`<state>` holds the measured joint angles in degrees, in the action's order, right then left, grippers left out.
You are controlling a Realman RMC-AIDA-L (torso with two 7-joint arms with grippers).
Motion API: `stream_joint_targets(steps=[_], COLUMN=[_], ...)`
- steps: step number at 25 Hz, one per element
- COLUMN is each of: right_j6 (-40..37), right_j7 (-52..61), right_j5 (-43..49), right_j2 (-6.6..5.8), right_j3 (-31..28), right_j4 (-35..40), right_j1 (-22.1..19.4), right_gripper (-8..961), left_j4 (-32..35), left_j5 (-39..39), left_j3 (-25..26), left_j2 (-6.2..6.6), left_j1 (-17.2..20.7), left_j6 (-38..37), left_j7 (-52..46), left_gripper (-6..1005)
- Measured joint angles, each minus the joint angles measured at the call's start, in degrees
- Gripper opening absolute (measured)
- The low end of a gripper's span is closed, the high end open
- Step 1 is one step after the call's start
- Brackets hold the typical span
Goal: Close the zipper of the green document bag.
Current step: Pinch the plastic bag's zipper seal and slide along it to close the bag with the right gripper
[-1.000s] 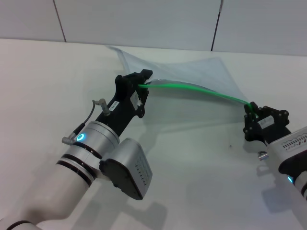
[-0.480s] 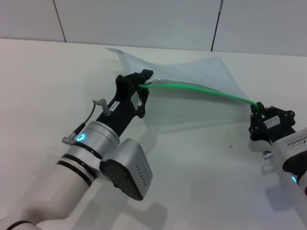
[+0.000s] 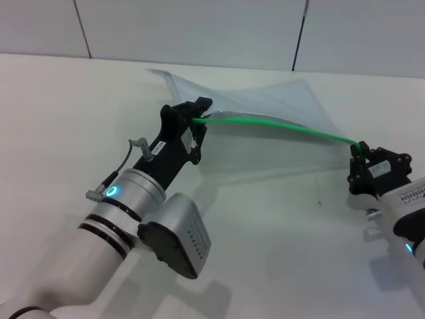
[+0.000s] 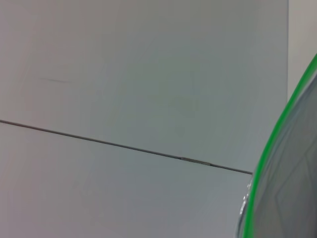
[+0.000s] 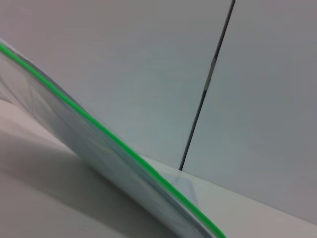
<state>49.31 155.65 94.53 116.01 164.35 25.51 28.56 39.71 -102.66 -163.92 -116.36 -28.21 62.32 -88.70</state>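
Above the white desk (image 3: 66,119), the green document bag (image 3: 265,106) was held up off the surface, strung btwn both arms w/ its zipper (image 3: 279,125) as the near long edge and the pale body draping back toward the wall. Left gripper (image 3: 197,113) was at the zipper's left end, fingers closed on that end of the strip as far as the head view showed. Right gripper (image 3: 360,151) was at the far right end, fingers pinched on the strip there, prob. on the slider, tho the slider itself was too small to make out. Zipper ran in a shallow arc btwn them, slightly bowed, not fully taut. Left wrist view showed only the green edge (image 4: 277,134) curving past the wall; right wrist view showed the same edge (image 5: 99,129) running away diagonally.

Judgement: the pull looked at or near its end, since the right gripper sat at the bag's corner. To do it well: left arm should stay a fixed anchor, right arm should pull straight along the strip's line, not up or sideways, so the teeth mesh w/o buckling. Keep tension even; too much could drag the strip out of the left fingers.
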Motion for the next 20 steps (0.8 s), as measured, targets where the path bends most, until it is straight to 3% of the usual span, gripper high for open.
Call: stream_joint_targets(steps=[15, 20], right_j6=[-0.09, -0.1], right_j7=[-0.04, -1.42], right_j5=[-0.58, -6.03], right_j2=[0.07, 0.17], right_j3=[-0.08, 0.15], right_j4=[-0.27, 0.07], right_j1=[0.0, 0.38], right_gripper=[122, 123], left_j4=[-0.08, 0.08], left_j5=[-0.12, -2.06], left_j3=[0.0, 0.0], left_j2=[0.0, 0.0], left_j1=[0.04, 0.41], left_j6=[0.14, 1.09], left_j7=[-0.21, -0.38], left_gripper=[67, 67])
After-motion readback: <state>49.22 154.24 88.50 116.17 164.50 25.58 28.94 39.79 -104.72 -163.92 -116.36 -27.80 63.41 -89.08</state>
